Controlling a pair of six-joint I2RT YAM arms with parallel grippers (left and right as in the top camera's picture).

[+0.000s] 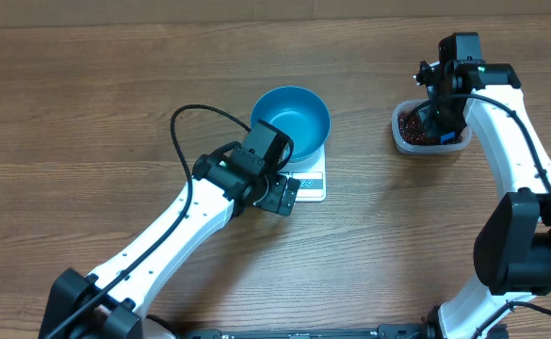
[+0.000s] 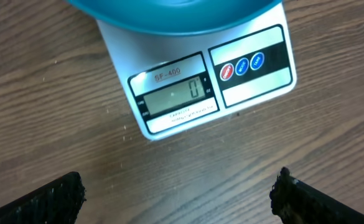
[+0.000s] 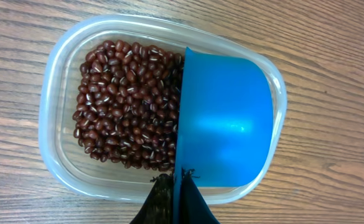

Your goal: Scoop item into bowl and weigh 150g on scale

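- Left gripper is standing wide, holding nothing; the scale is lying just ahead of it, carrying the blue bowl.
- Right gripper is pinching the blue scoop inside the clear tub directly ahead, beside the red-brown beans.

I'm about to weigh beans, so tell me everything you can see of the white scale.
The scale is a small flat white square, plastic-looking, lying on the wooden table. Its front panel has a grey display showing zero, marked SF-400, beside one red and two blue round buttons. The blue bowl sits on its platform. The open left gripper hovers in front, not touching.
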